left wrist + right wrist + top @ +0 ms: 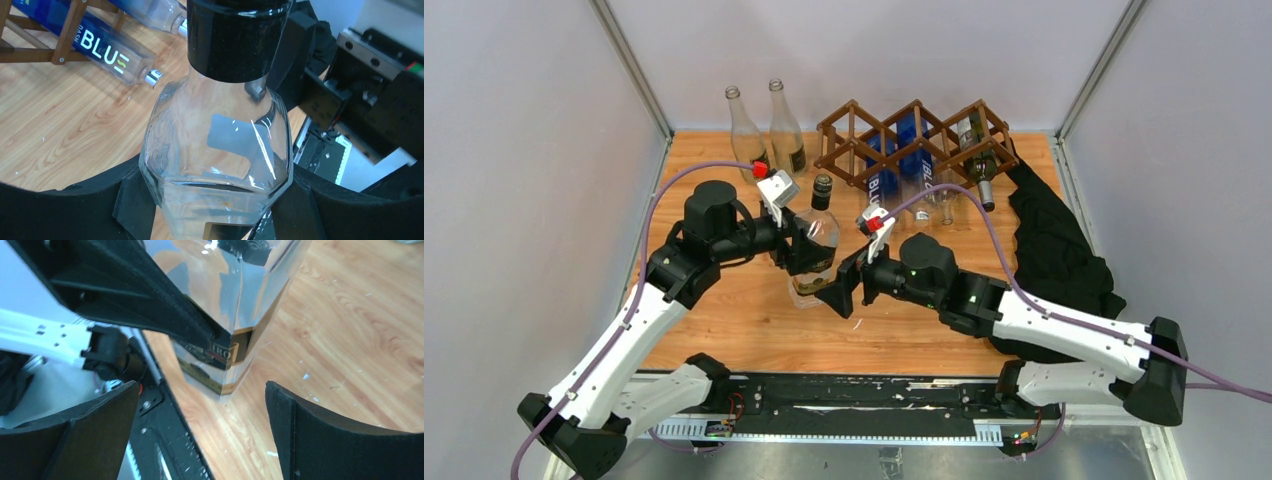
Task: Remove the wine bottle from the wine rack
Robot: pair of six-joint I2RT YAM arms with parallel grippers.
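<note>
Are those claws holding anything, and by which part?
The left gripper clamps the clear black-capped bottle around its wide body, below the shoulder. The right gripper is open, empty.

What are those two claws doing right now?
Left gripper: closed on the clear black-capped bottle.
Right gripper: open, holding nothing, near that bottle's base.

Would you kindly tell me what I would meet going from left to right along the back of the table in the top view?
Clear glass bottle, second clear glass bottle, wine rack, black cloth.
</note>
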